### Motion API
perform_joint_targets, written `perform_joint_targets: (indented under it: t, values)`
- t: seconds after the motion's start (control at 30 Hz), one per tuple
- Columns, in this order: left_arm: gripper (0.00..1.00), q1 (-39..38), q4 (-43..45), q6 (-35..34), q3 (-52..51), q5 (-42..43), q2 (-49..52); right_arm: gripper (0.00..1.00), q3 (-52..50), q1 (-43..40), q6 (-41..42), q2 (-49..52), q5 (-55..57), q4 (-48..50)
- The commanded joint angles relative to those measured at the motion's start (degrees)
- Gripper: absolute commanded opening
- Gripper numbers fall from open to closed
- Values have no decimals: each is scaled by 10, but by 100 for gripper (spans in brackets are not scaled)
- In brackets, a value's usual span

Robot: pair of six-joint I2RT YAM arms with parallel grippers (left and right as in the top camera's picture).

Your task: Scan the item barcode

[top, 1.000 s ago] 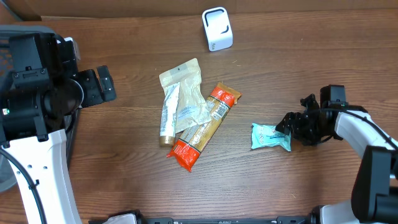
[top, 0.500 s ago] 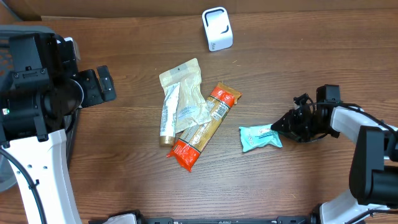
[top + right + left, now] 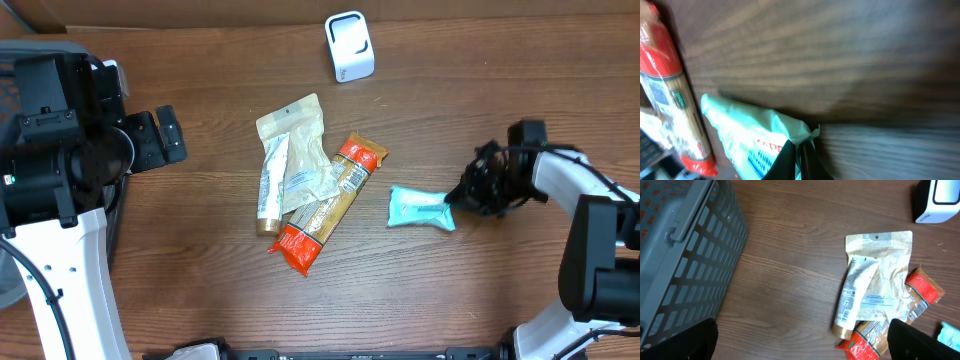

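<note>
The crinkled teal packet (image 3: 420,208) is pinched at one end, well apart from the white scanner (image 3: 349,46).

The left arm (image 3: 60,190) occupies the left edge of the overhead frame, with its white link running to the lower left and its wrist pointing right. Left claw (image 3: 156,140): jaws fully apart, with the fingertips (image 3: 687,342) in the lower corners of the wrist view. The right arm (image 3: 572,190) enters from the lower right and bends left. Right claw (image 3: 458,195): jaws closed, pinching the right edge of the packet (image 3: 420,208).
</note>
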Motion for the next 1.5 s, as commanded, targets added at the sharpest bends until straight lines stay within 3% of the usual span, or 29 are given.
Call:
perform_joint_targets:
  t: [0.0, 0.17, 0.33, 0.53, 0.57, 0.67, 0.73, 0.9, 1.1, 1.47]
  values:
    - [100, 2, 2, -4, -2, 5, 2, 4, 64, 7, 4, -47, 87, -26]
    - [100, 2, 2, -4, -2, 5, 2, 4, 110, 58, 43, -108, 242, -79]
    - [100, 2, 2, -4, -2, 5, 2, 4, 114, 169, 81, -145, 414, -108]
    - [100, 2, 2, -4, -2, 5, 2, 4, 114, 285, 87, -145, 503, -108]
    - [99, 2, 2, -4, -2, 5, 2, 12, 114, 293, 83, -145, 516, -105]
    - [99, 2, 2, -4, -2, 5, 2, 45, 110, 302, 17, -141, 517, -76]
    - [99, 2, 2, -4, -2, 5, 2, 56, 109, 302, -38, -129, 494, -66]
    - [100, 2, 2, -4, -2, 5, 2, 59, 109, 304, -110, -75, 432, -73]
    - [100, 2, 2, -4, -2, 5, 2, 59, 109, 309, -136, 3, 431, -72]
    - [100, 2, 2, -4, -2, 5, 2, 64, 97, 333, -166, 22, 437, -40]
